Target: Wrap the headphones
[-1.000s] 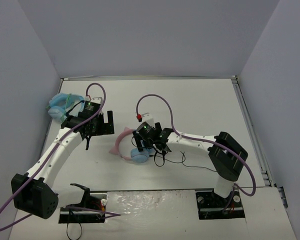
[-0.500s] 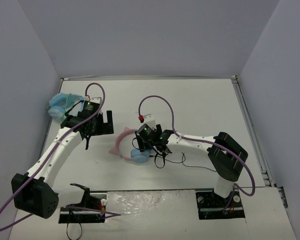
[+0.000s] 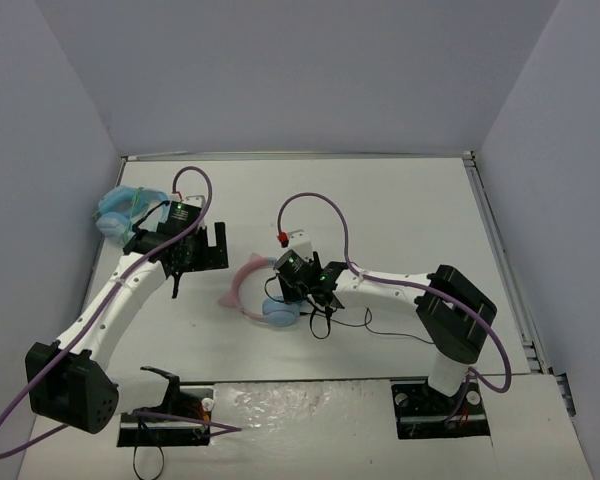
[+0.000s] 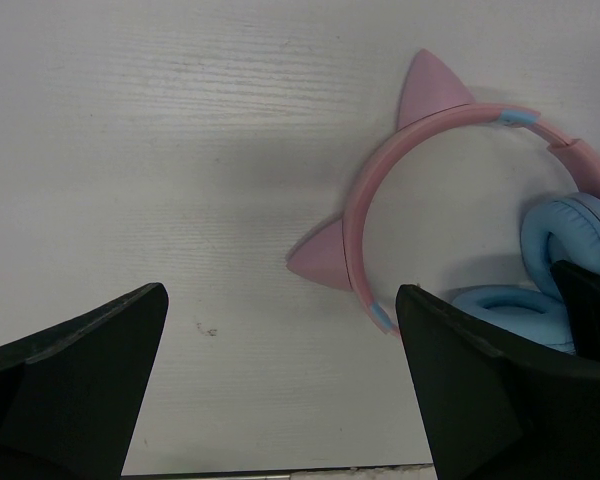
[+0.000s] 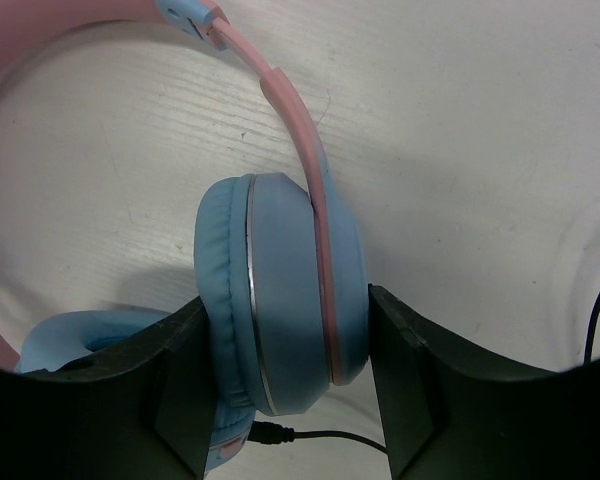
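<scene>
Mid-table (image 3: pixel 410 210), a little left of centre, you have the headphones (image 3: pixel 263 298) lying flat on the white surface. The pink headband (image 4: pixel 365 225) arcs toward your left arm, with both cat ears pointing outward from the curve. The two blue cups sit at the end nearer your right arm.

Right side: your right gripper (image 5: pixel 287 305) is down over one ear cup (image 5: pixel 280 290), which stands on edge between the jaws. One of the fingers (image 5: pixel 185 385) lies against the cushion side; the other lies against the pink-backed shell side. Both look to be in contact, so you are clamped on that cup. The second cup lies just beside it, partly hidden by the near finger. The black cable (image 5: pixel 325 436) leaves the second cup. In the top view it trails loose across the table toward your right arm's base, not coiled.

Left side: your left gripper (image 4: pixel 280 300) hangs above bare table with its jaws spread wide and nothing between them. It is near the headband's curve and apart from it.

Far left edge: a light blue looped item (image 3: pixel 120 208) lies against the wall, close behind your left wrist and well apart from the headphones.
</scene>
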